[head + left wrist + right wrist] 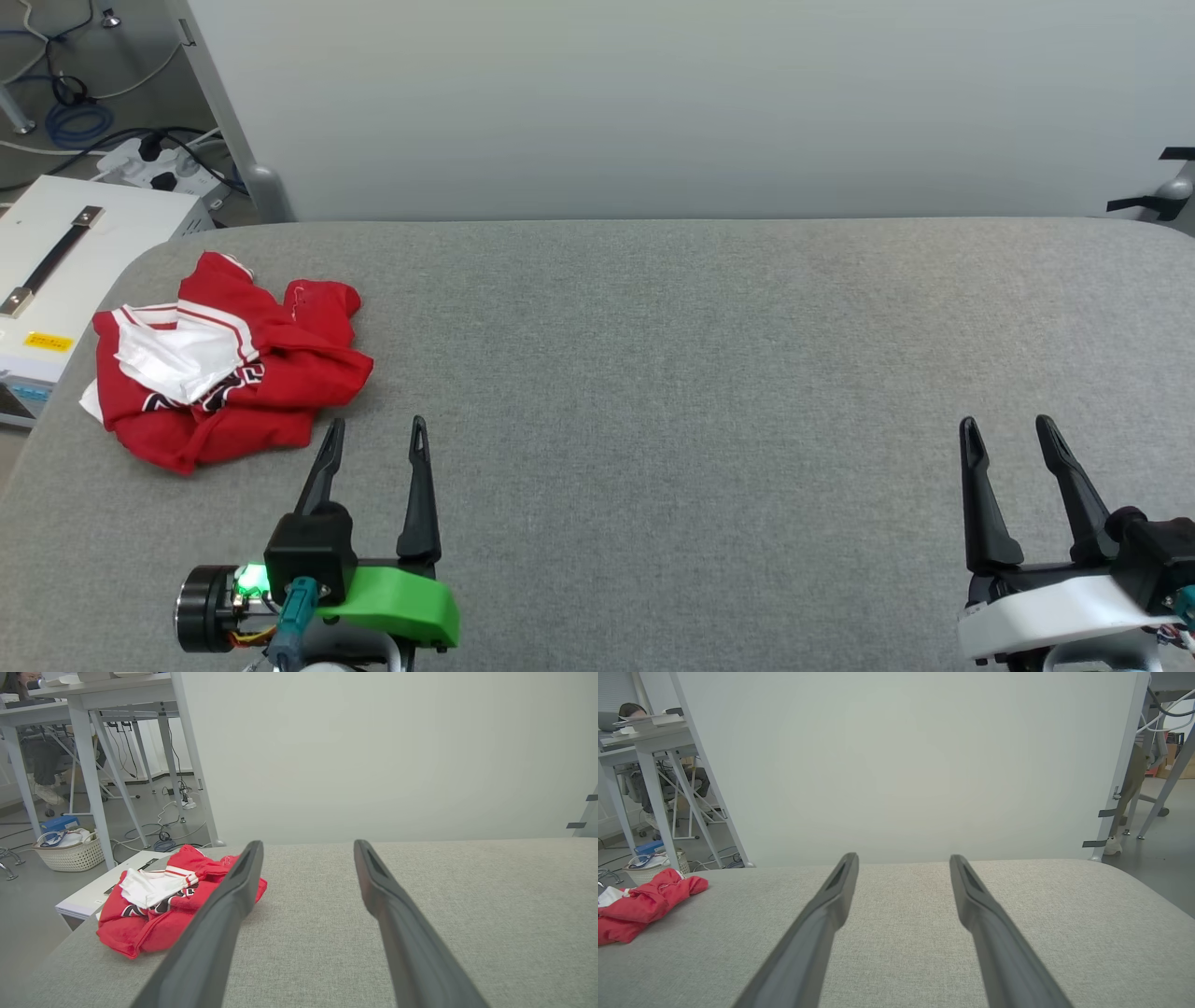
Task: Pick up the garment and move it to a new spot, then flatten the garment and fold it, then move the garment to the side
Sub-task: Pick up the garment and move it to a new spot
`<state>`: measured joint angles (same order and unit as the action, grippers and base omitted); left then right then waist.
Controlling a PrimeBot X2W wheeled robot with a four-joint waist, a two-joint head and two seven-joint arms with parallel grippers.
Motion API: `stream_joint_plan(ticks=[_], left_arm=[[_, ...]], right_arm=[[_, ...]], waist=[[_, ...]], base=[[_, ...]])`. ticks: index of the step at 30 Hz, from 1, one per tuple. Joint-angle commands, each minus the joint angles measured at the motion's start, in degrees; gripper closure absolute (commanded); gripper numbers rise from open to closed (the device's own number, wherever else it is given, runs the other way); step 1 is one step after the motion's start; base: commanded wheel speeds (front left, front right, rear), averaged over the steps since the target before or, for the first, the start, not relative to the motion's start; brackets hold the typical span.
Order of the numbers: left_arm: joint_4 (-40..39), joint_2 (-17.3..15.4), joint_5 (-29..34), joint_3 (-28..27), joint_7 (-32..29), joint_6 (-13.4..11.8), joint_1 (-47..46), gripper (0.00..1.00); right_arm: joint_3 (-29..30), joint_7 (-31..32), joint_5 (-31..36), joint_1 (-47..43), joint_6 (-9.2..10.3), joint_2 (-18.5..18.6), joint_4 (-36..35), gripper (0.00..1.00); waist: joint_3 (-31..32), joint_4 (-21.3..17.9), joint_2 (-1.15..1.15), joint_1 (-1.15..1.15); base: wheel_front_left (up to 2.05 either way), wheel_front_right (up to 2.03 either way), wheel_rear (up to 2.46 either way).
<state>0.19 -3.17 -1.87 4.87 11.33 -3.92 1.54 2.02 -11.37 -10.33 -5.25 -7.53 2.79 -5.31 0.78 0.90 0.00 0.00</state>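
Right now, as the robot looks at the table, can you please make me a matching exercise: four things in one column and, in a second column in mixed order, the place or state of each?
Things
1. garment
2. left gripper
3. right gripper
4. white box

Places or states
A. open, over the bare grey table on the robot's right
B. beside the table, beyond its left edge
C. crumpled in a heap near the table's far left corner
D. open, close to the red heap

Pairs: 1-C, 2-D, 3-A, 4-B
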Motion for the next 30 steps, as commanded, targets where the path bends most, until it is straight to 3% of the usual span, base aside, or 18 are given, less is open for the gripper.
stream_joint_plan(ticks=[1, 30], left_arm=[[0.27, 0.19, -0.25, 0.08, 0.7, 0.27, 0.81, 0.0], [2.8, 0.29, -0.75, 1.17, 3.67, -0.18, 1.95, 0.0]], right_arm=[[0.04, -0.71, -0.64, -0.93, 0.03, 0.08, -0.26, 0.0], [-0.45, -3.63, -1.58, -3.13, 0.04, 0.09, 0.95, 0.0]], waist=[[0.12, 0.05, 0.0, 0.0], [0.43, 0.68, 0.0, 0.0]], base=[[0.0, 0.0, 0.0], [0.0, 0.0, 0.0]])
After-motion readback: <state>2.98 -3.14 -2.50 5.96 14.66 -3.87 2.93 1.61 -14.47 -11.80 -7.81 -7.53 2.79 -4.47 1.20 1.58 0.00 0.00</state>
